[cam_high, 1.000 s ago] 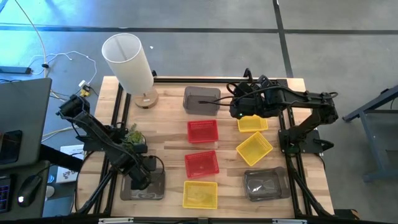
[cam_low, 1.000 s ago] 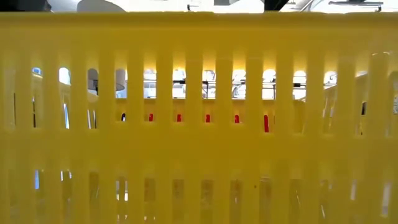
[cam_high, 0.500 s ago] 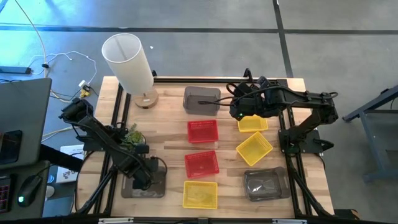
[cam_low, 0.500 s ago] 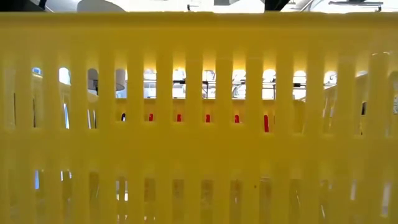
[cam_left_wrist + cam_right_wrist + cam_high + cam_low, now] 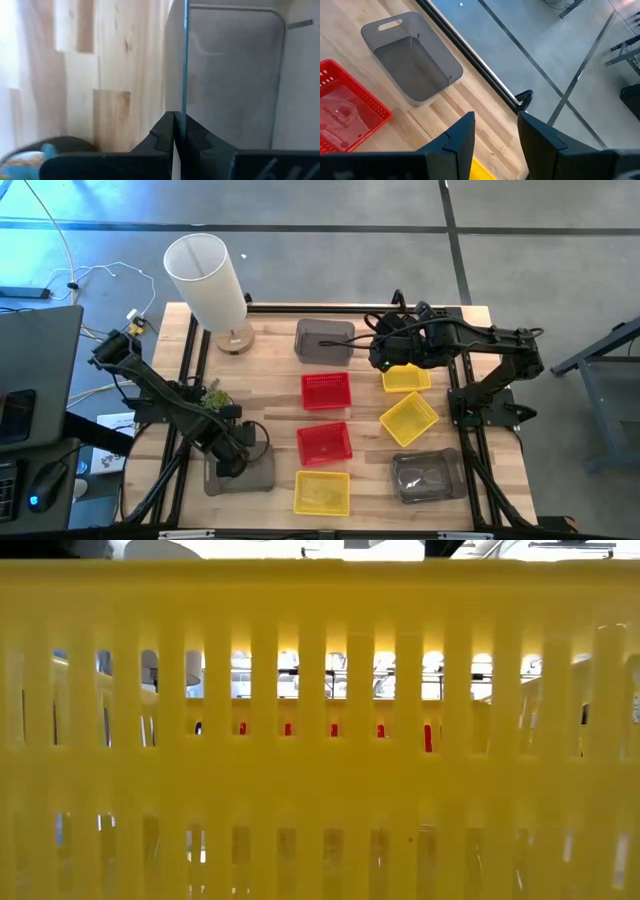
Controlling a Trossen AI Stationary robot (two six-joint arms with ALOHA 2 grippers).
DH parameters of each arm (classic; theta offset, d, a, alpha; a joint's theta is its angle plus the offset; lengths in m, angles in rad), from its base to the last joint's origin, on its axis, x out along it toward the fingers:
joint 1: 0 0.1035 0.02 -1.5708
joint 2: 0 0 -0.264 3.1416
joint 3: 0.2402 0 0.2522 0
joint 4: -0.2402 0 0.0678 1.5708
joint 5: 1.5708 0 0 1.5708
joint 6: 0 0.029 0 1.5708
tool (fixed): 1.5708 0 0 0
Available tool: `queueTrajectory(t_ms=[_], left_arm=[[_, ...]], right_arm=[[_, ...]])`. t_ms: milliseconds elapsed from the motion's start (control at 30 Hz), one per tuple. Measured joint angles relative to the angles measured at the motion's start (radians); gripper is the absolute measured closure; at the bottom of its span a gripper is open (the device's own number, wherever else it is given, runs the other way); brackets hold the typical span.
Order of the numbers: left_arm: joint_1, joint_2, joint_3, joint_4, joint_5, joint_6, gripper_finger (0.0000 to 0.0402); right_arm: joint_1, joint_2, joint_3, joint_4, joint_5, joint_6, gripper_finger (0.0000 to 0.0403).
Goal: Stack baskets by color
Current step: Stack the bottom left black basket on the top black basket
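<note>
Counting from above, eight baskets show on the desk (image 5: 270, 395): two red, three yellow, three grey. The red baskets (image 5: 326, 391) sit one in front of the other down the middle. One yellow basket (image 5: 322, 492) lies at the front edge, filling the low view with its slotted wall, and two more yellow baskets (image 5: 409, 418) lie on the right half, the rear one partly under the right arm. Of the grey ones, one grey basket (image 5: 324, 340) stands at the back centre, another grey basket (image 5: 428, 477) at the front right, and a third, the gripped grey basket (image 5: 243, 472), at the front left.

The left pincer (image 5: 236, 457) is pressed together on that basket's rim; the left wrist view shows its fingers (image 5: 165, 135) pinching the thin wall. The right pincer (image 5: 383, 358) hovers spread above the rear yellow basket, near the back grey one.

A tall white cylinder (image 5: 207, 280) stands at the desk's rear left corner.

Compared with a second ago, the gripped grey basket has slid a little rightward, toward the front yellow basket, and the left pincer has gone from spread to clamped. The right arm has not moved.
</note>
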Motion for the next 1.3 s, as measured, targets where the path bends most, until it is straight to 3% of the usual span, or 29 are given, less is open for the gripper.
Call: queueTrajectory(t_ms=[267,533,933,1300], left_arm=[[0.027,-0.15,0.0,0.002,-0.095,0.044,0.0401],[0.08,-0.249,0.0,0.02,-0.254,0.135,0.0401],[0.218,-0.267,0.0,0.14,-0.433,0.421,0.0401],[0.354,-0.267,0.0,0.3,-0.451,0.661,0.0401]], right_arm=[[0.0,0.0,0.0,0.005,0.008,0.001,0.0267],[0.0,0.0,0.0,0.029,0.008,0.038,0.0267],[-0.03,0.001,0.0,0.029,-0.006,0.043,0.0267],[-0.082,0.001,0.0,0.03,-0.016,0.043,0.0267]])
